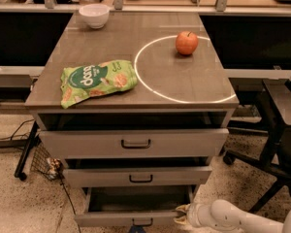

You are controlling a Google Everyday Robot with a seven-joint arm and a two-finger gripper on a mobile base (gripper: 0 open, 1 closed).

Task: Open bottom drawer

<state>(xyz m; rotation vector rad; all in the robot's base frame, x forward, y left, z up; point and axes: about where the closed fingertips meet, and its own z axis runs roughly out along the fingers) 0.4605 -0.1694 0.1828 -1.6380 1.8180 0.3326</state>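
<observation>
The bottom drawer (126, 219) is the narrowest grey front of three, at the foot of the cabinet, with a small dark loop handle (142, 222). It stands pulled out, showing a plain grey inside (138, 198). My gripper (182, 215) is at the drawer front's right end, on a white arm coming in from the bottom right. The mid-sized drawer (138, 177) and the tallest top drawer (136, 143) sit above it, both slightly out.
On the cabinet top (136, 62) lie a green snack bag (97, 80), a red apple (186, 42) and a white bowl (94, 14). A dark office chair (276, 130) stands to the right. Black cables and a stand leg (29, 154) are at the left.
</observation>
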